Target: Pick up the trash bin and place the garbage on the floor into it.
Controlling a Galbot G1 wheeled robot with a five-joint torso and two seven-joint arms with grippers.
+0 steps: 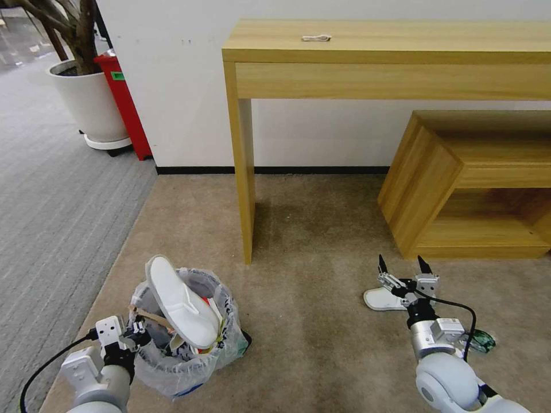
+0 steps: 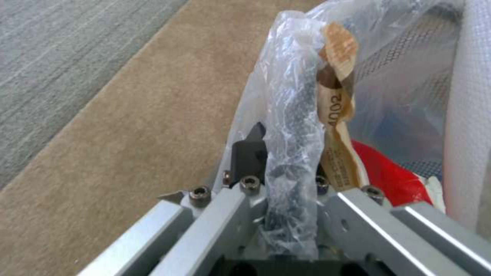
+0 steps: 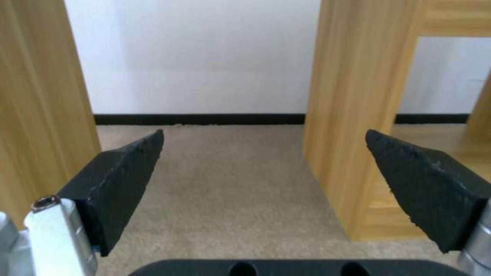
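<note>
The trash bin [image 1: 225, 339], black with a crinkled clear bag, stands on the beige floor [image 1: 321, 241] at lower left. A white slipper [image 1: 179, 301] sticks up out of it among paper and wrappers. My left gripper [image 1: 138, 331] is shut on the bin's near rim; in the left wrist view the left gripper [image 2: 286, 142] pinches the bag-wrapped rim [image 2: 295, 111] beside a brown paper strip [image 2: 335, 115]. A second white slipper [image 1: 379, 299] lies on the floor at right. My right gripper [image 1: 402, 265] hovers open just above and beyond it, with bare carpet between the right gripper's [image 3: 264, 134] fingers.
A wooden desk leg [image 1: 247, 183] stands between the bin and the right arm, and a low wooden shelf [image 1: 453, 172] is close ahead of the right gripper. A dark greenish piece of litter [image 1: 482, 342] lies by the right wrist. Grey striped carpet [image 1: 51, 201], a planter [image 1: 86, 97] and a red box [image 1: 125, 106] lie left.
</note>
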